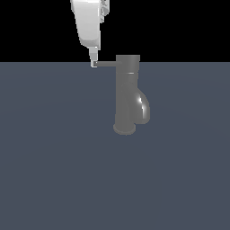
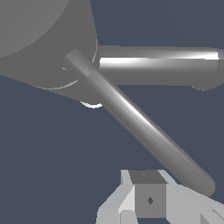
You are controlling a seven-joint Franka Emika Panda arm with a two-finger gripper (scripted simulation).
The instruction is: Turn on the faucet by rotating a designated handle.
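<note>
Faucet [image 1: 127, 94] stands upright mid-tabletop [image 1: 54, 170], spout bulge on exterior view's right. Gripper [image 1: 94, 63] comes down from above at exterior view's left, fingers at the free tip of the handle [image 1: 105, 64]. Can't tell whether fingers are open or closed.

Flat slate-blue table [image 1: 54, 170] filling the lower scene, plain and matte; above its far edge, solid black backdrop [image 1: 179, 27]; soft even light.
</note>
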